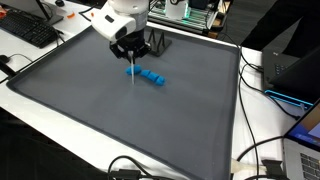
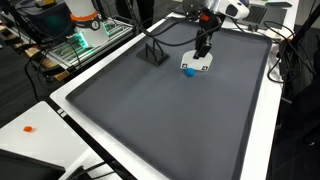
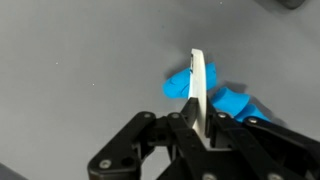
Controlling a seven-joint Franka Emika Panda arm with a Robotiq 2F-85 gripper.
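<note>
Claw clamped on a white blade above a blue piece on the grey mat.

A dark grey mat (image 1: 90,110) covers most of the white worktop (image 2: 40,120). In an exterior view a keyboard (image 1: 30,30) lies past one corner, and cables (image 1: 262,160) trail along the far edge. A black stand (image 2: 152,52) sits on the mat near its back edge. The claw (image 3: 200,125) hangs over the mat's back half, its fingers (image 3: 183,128) pressed together on a broad, flat white blade (image 3: 200,80) that points down. The blue piece (image 1: 152,77) lies flat on the mat directly by the blade's lower end. Whether the two touch I cannot tell.
</note>
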